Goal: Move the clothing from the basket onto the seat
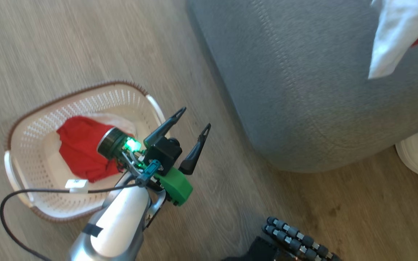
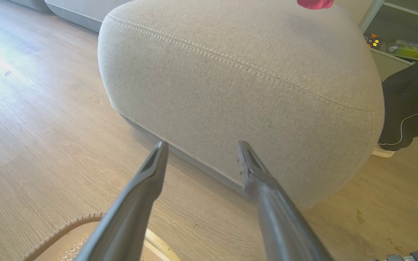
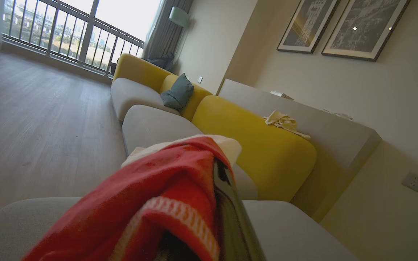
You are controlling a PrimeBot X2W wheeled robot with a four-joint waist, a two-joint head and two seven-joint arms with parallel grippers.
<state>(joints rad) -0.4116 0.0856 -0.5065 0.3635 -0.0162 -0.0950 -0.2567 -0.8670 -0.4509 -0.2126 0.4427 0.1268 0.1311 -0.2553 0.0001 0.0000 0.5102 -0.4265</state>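
Red clothing (image 1: pixel 80 152) lies in the basket (image 1: pixel 24 145) beside the left end effector (image 1: pixel 196 116), jaws apart, likely for the next pick, while the right end effector (image 3: pixel 223 181), clamped on a red-and-white garment (image 3: pixel 165 181), holds it over the seat (image 1: pixel 303 90) for release.

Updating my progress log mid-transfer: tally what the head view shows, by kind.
Basket: 1
Seat: 1
Garments: 2, red garment in the basket, red-and-white garment aloft; white fabric beneath the red unclear
Shoe: 1
Total: 5
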